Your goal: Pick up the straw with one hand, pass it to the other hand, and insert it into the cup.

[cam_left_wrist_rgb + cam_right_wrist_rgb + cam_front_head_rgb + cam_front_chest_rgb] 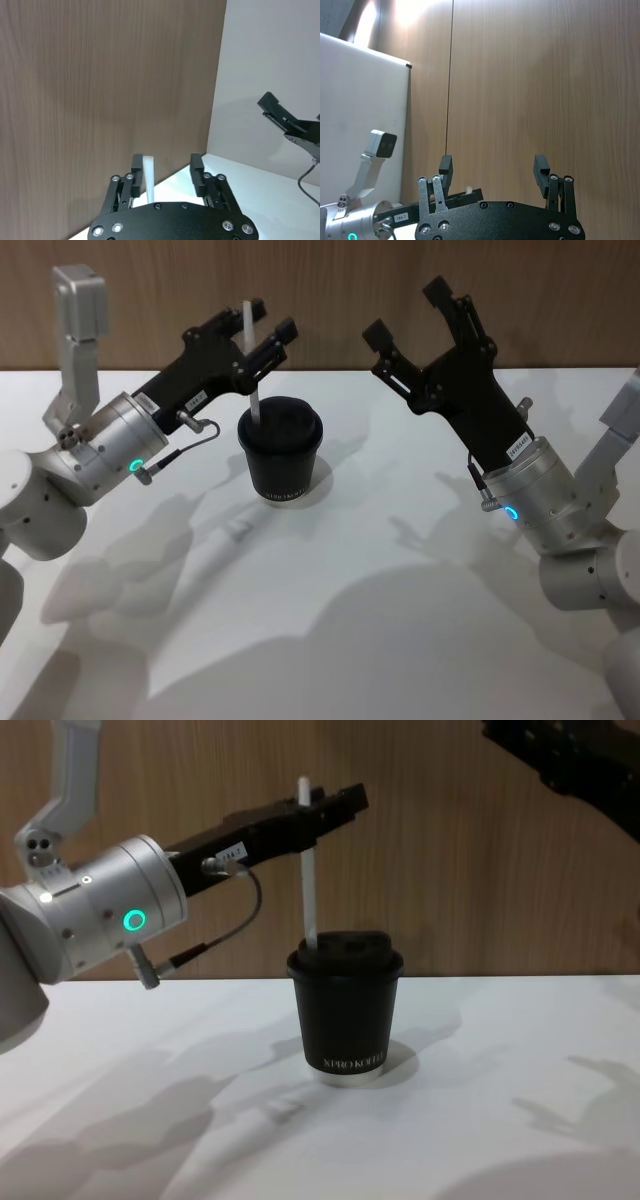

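The black cup (281, 458) (345, 1010) with its domed lid stands on the white table. The white straw (250, 355) (309, 870) stands nearly upright, its lower end in the lid and most of its length above it. My left gripper (268, 328) (167, 167) (335, 805) is around the straw's upper part with its fingers apart. In the left wrist view the straw (148, 175) rests against one finger with a wide gap to the other. My right gripper (408, 312) (492, 167) hangs open and empty, raised to the right of the cup.
A wooden wall (330, 280) runs close behind the table's far edge. The front of the table carries only the arms' shadows.
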